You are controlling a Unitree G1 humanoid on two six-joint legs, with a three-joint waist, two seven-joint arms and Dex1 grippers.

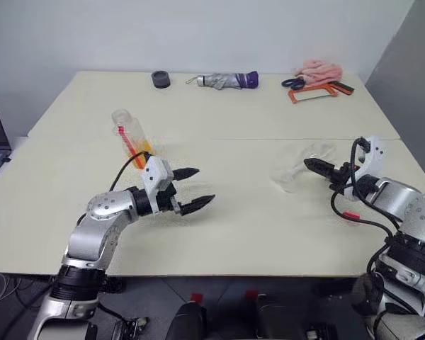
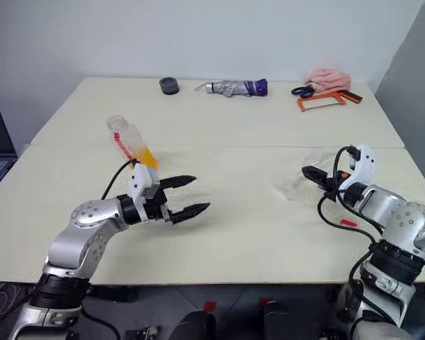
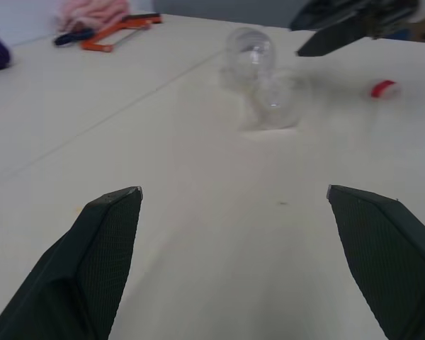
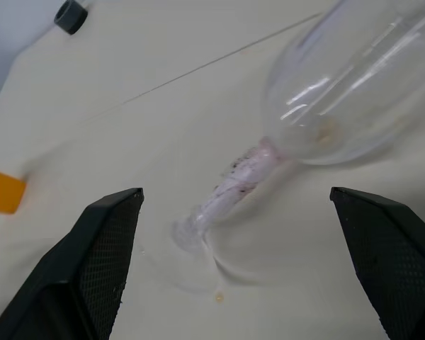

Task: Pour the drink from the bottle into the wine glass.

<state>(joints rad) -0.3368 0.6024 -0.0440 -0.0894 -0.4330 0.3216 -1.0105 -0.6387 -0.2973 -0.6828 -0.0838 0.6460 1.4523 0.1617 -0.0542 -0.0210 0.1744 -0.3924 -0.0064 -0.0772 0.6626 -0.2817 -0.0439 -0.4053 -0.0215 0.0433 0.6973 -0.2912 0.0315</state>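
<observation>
Nothing is poured yet, so you have the whole task ahead. The bottle [image 1: 131,134] stands upright toward the tabletop's [image 1: 241,212] left edge, orange drink [image 1: 143,149] low inside it. Just in front of it, your left gripper [image 1: 192,189] hangs with its fingers spread wide and empty. Toward the right edge the wine glass [image 1: 297,168] looks dry and seems to lean. Your right gripper [image 1: 319,167] is right beside it, fingers wide, gripping nothing. The right wrist view shows the glass's thin stem [image 4: 230,188] and foot; the left wrist view shows a small red cap [image 3: 383,88] lying near that glass.
</observation>
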